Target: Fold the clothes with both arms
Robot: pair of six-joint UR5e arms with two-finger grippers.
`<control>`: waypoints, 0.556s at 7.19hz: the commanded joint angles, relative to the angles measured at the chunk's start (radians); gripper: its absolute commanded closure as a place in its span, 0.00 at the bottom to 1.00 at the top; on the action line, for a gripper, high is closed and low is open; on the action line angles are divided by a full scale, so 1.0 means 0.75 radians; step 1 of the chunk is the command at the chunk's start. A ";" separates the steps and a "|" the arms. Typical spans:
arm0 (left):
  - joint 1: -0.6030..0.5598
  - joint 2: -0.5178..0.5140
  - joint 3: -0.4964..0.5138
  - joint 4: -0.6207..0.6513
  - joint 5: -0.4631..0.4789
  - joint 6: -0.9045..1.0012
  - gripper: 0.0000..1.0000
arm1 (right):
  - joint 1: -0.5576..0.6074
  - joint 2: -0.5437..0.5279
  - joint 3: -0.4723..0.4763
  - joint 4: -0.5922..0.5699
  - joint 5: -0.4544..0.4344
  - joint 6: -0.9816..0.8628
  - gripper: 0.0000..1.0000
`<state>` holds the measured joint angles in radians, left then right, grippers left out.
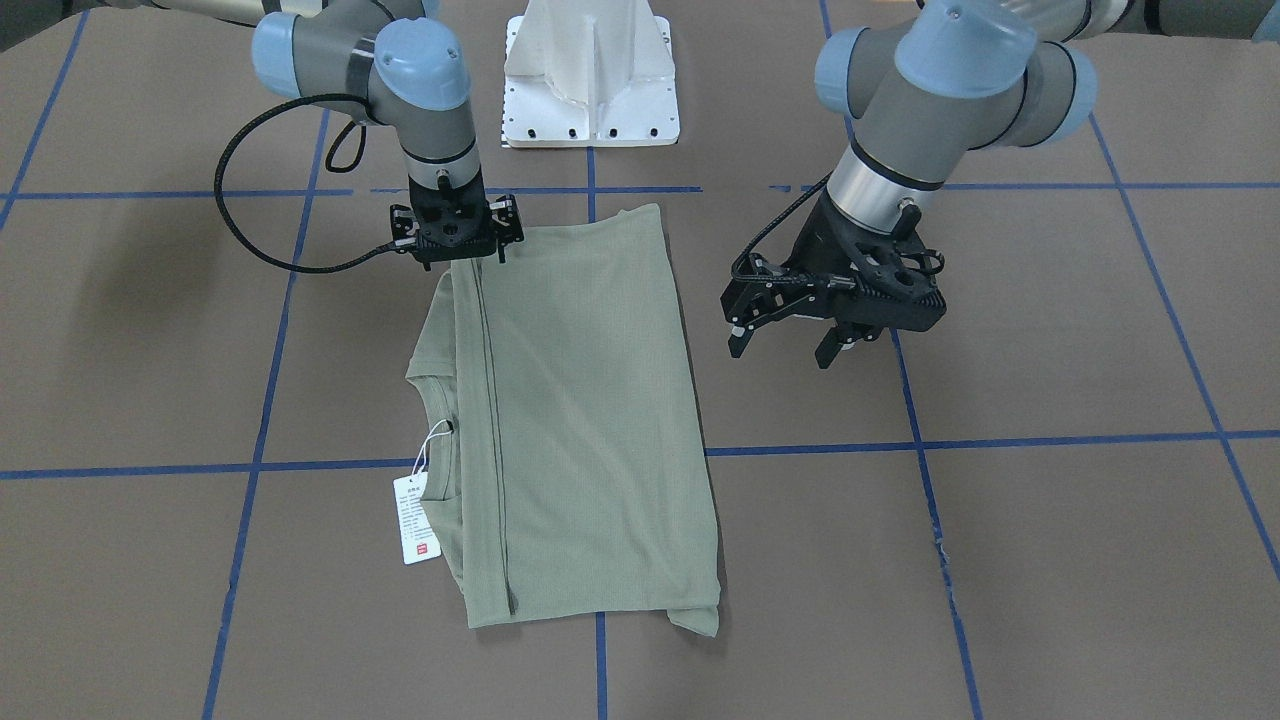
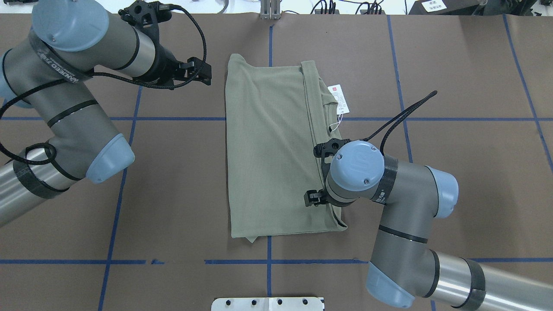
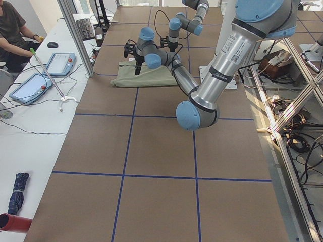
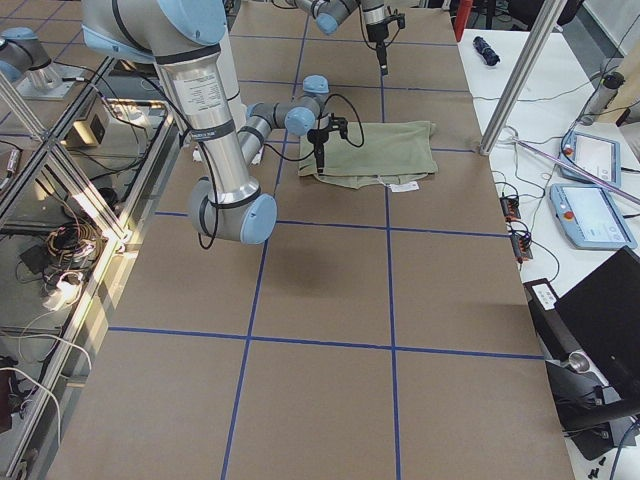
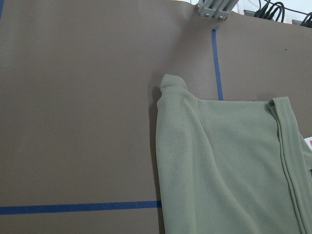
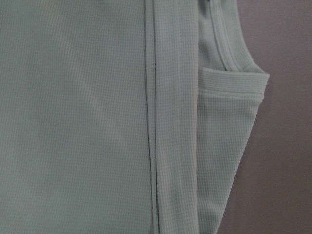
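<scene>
Shirt [image 1: 580, 400] was part-folded on tabletop [image 1: 1000, 560]; left gripper [image 1: 785, 350] fingers [image 1: 741, 338] open beside it, right gripper [image 1: 470, 260] over its edge, also open; next fold likely needed corner grips.

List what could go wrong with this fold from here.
The hang tag lies on the table beside the shirt; it might catch in the next fold or end up sticking out. The left gripper hangs open off the cloth while the right gripper stands over the folded edge, so a one-sided lift would likely skew the layers. A corner pokes out at the far end and may bunch.
</scene>
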<state>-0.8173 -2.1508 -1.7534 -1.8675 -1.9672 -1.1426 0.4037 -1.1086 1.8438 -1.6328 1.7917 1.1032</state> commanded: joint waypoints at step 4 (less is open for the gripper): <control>0.004 -0.010 0.010 -0.007 -0.003 -0.015 0.00 | 0.022 -0.082 0.010 -0.011 0.002 -0.062 0.00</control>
<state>-0.8151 -2.1589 -1.7507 -1.8683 -1.9695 -1.1526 0.4100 -1.1513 1.8465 -1.6409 1.7904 1.0660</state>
